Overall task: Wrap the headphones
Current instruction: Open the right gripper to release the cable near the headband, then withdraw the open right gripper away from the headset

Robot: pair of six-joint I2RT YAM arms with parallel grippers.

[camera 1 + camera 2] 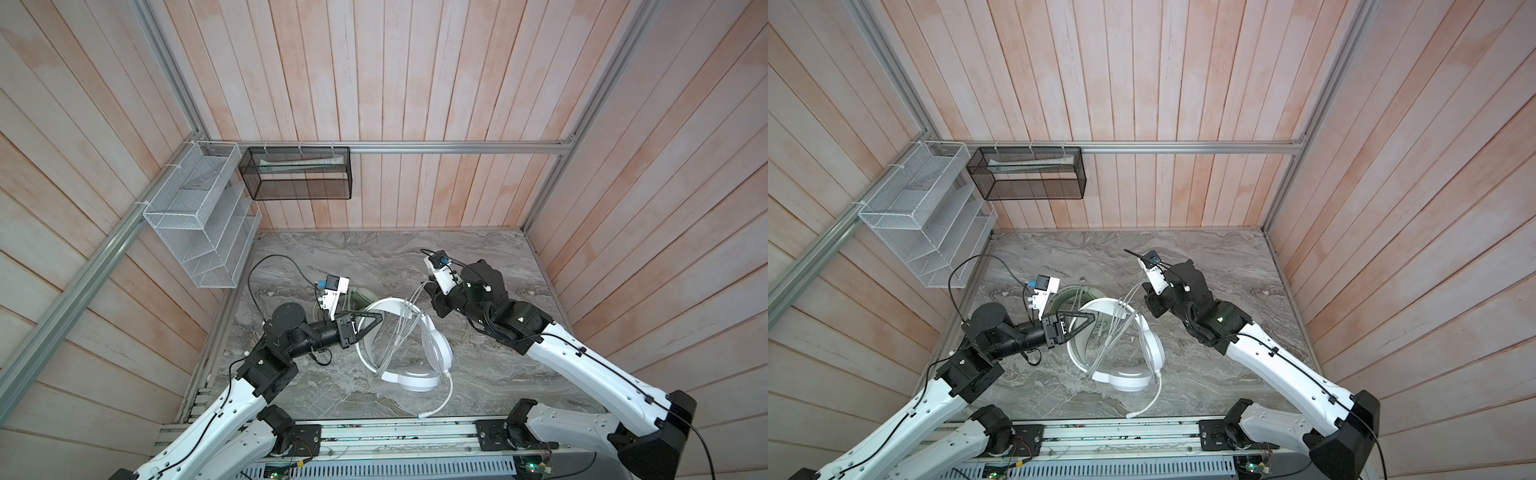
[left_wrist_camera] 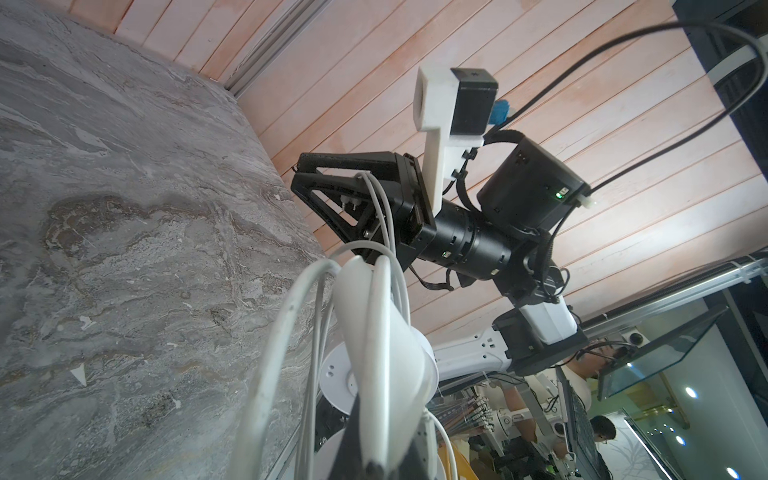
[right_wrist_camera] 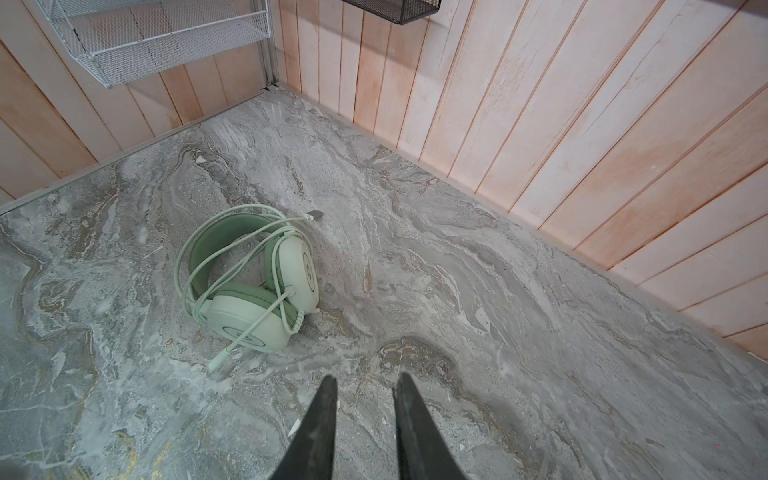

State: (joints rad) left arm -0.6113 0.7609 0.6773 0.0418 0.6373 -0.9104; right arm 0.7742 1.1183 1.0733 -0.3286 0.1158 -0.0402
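Observation:
The white headphones (image 1: pixel 436 349) (image 1: pixel 1152 345) are held up above mid-table in both top views. My left gripper (image 1: pixel 380 318) (image 1: pixel 1094 318) (image 2: pixel 374 465) is shut on their thin headband (image 2: pixel 399 365). Loops of their white cord (image 1: pixel 405 324) (image 2: pixel 374 208) run up to my right gripper (image 1: pixel 430 291) (image 1: pixel 1146 291) (image 2: pixel 297 174) and hang over its fingers. In the right wrist view that gripper (image 3: pixel 365 380) is open, with only bare table between its tips. The cord's plug end (image 1: pixel 422 415) trails toward the front edge. The mint-green headphones (image 3: pixel 249 282) (image 1: pixel 361 293) lie behind, cord coiled round them, partly hidden in both top views.
A white wire rack (image 1: pixel 195 232) and a black mesh basket (image 1: pixel 297 178) hang on the walls at the back left. Wooden walls close in the marble table (image 1: pixel 478 374) on three sides. A metal rail (image 1: pixel 395 432) runs along the front.

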